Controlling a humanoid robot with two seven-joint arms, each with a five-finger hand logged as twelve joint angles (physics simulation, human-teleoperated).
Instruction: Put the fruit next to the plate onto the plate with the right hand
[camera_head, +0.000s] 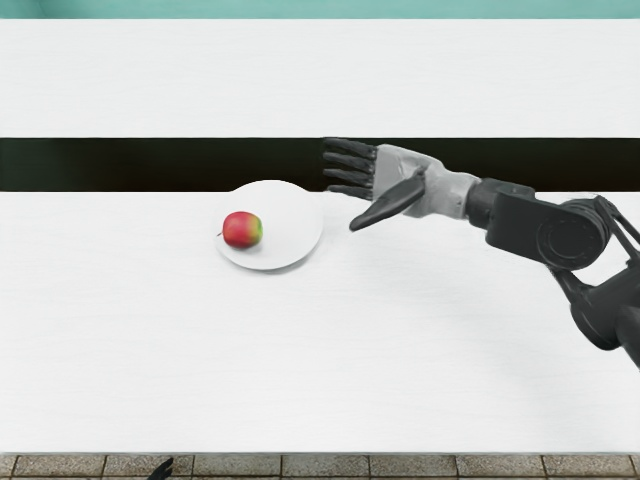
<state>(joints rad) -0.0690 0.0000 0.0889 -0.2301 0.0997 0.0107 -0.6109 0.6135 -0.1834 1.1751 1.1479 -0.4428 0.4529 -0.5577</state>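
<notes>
And here is the round red-and-green apple, sitting on the flat white round plate, left of the plate's middle and close to its left rim, with its greenish side turned to the right. The plate rests on the smooth white table top, near the table's far edge, where a dark band runs across behind it. The right hand hangs just past the plate's right rim, well clear of the apple. Its dark fingers are stretched out flat and apart, pointing left towards the plate. The thumb slants down and to the left, and the hand holds nothing. The grey-and-black arm reaches in from the right edge.
</notes>
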